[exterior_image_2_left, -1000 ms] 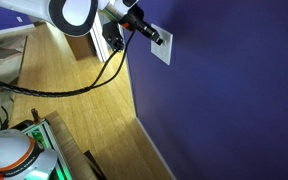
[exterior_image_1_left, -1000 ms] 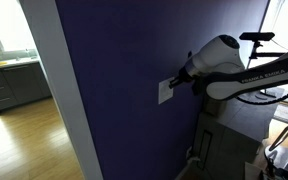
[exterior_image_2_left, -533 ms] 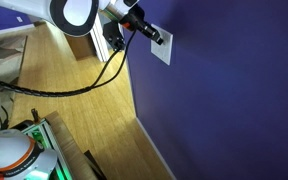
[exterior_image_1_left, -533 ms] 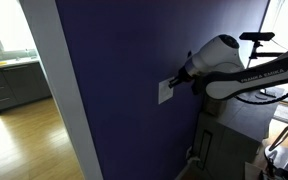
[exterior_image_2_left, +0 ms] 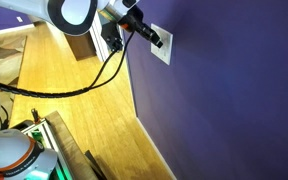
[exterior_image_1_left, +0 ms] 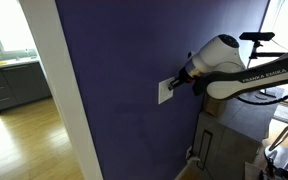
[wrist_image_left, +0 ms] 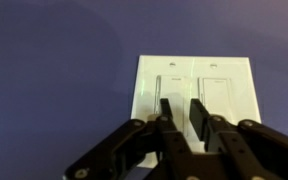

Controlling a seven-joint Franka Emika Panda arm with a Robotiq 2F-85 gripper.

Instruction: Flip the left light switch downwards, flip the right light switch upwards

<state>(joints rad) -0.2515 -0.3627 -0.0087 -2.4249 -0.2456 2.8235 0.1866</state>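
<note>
A cream-white wall plate sits on a dark purple wall and shows in both exterior views. In the wrist view the left light switch and the right light switch are upright rocker panels; I cannot tell their positions. My gripper points straight at the plate, its two black fingers drawn close with a narrow gap and nothing between them. Its tips are over the lower middle of the plate, one over the left switch and the other just right of it. In both exterior views the gripper is at the plate; contact is unclear.
A white door frame edges the wall, with a kitchen beyond it. A black cable hangs from the arm over the wooden floor. A dark cabinet stands under the arm.
</note>
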